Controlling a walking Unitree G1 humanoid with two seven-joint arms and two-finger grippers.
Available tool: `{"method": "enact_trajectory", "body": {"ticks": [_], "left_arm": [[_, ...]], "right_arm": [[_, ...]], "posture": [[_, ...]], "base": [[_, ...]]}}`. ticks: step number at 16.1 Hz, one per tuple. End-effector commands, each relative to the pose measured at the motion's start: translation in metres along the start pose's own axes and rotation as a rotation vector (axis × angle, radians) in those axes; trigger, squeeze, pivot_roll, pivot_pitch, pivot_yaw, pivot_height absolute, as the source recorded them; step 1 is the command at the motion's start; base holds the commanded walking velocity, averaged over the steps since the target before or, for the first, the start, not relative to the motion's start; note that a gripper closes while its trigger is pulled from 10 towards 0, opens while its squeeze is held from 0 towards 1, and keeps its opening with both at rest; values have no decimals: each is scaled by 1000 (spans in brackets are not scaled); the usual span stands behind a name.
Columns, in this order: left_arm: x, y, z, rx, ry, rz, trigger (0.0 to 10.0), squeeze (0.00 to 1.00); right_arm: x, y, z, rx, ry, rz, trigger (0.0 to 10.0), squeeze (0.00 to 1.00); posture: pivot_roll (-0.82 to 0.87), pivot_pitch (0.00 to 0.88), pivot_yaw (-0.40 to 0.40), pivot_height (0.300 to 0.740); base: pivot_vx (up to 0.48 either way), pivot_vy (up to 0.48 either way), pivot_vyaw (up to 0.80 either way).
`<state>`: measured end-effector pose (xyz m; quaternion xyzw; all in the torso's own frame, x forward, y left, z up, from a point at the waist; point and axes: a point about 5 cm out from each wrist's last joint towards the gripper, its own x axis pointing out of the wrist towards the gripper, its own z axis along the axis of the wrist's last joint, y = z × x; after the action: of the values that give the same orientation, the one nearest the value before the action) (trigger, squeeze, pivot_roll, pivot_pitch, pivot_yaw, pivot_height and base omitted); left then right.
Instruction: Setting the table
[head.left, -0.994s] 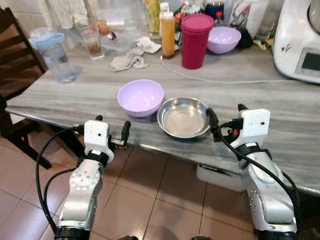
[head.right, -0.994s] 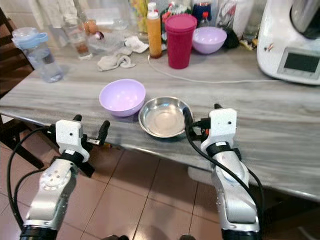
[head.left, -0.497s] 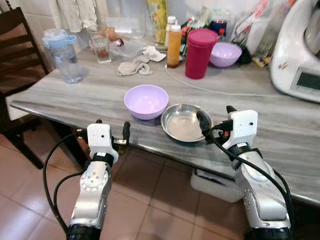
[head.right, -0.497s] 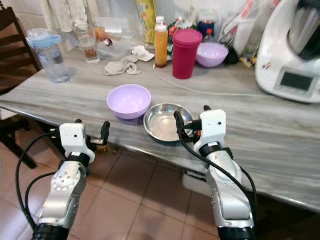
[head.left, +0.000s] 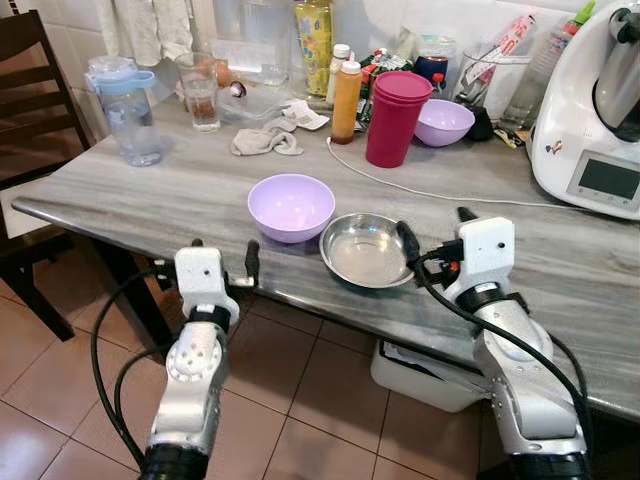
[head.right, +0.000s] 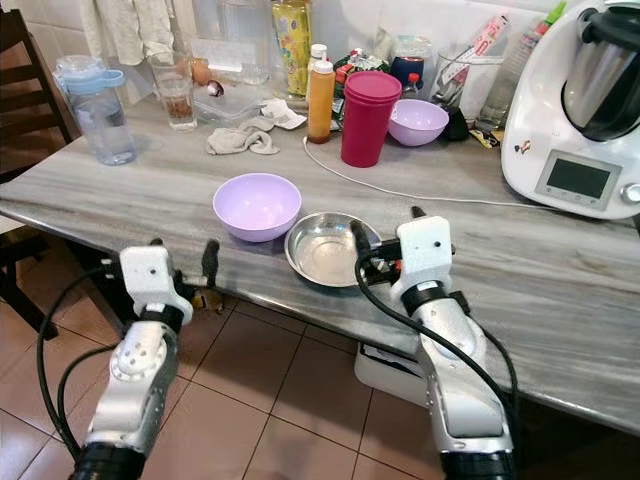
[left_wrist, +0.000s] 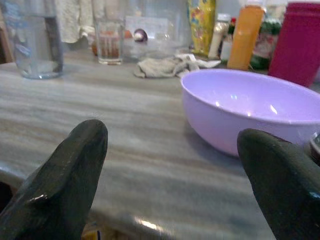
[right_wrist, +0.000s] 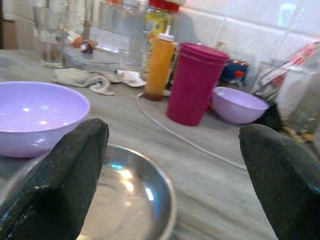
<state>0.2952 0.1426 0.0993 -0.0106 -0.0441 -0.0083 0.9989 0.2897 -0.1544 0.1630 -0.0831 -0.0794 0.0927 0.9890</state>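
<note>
Cut off and blurred at the edges

White kitchen appliance with grey display (head.left: 598, 110) cropped by the frame's right side; dark wooden chair (head.left: 35, 100) cropped at left; clutter behind the magenta plastic tumbler (head.left: 394, 117) too jumbled to identify.

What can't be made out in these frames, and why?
- Appliance: cut off by the left eye view's right and top edges.
- Items behind the magenta tumbler: partly hidden by it in the right eye view.
- Steel bowl: its near part is covered by the right gripper finger in the right wrist view.
</note>
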Motion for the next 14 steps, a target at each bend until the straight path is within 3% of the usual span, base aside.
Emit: {"method": "enact_trajectory", "body": {"ticks": [1, 4, 8, 11, 14], "left_arm": [[-1, 0, 3, 16, -18, -17, 10000, 0], [2, 8, -1, 12, -17, 37, 10000, 0], [8, -6, 4, -23, -51, 61, 10000, 0], [11, -5, 5, 1, -61, 51, 10000, 0], [8, -1, 3, 35, -50, 21, 10000, 0]], "right_arm": [[-5, -6, 6, -32, -37, -48, 10000, 0], [-5, -8, 2, -22, -31, -67, 10000, 0], [8, -16, 14, -66, -62, -33, 10000, 0], [12, -20, 20, -71, -93, -58, 10000, 0], [3, -18, 16, -35, -93, -107, 10000, 0]], "posture": [[-271, 40, -4, 740], [-275, 5, -23, 740], [-274, 0, -80, 740], [-268, 0, -68, 740], [-274, 0, -32, 740]], "base": [[0, 0, 0], [0, 0, 0], [0, 0, 0], [0, 0, 0], [0, 0, 0]]}}
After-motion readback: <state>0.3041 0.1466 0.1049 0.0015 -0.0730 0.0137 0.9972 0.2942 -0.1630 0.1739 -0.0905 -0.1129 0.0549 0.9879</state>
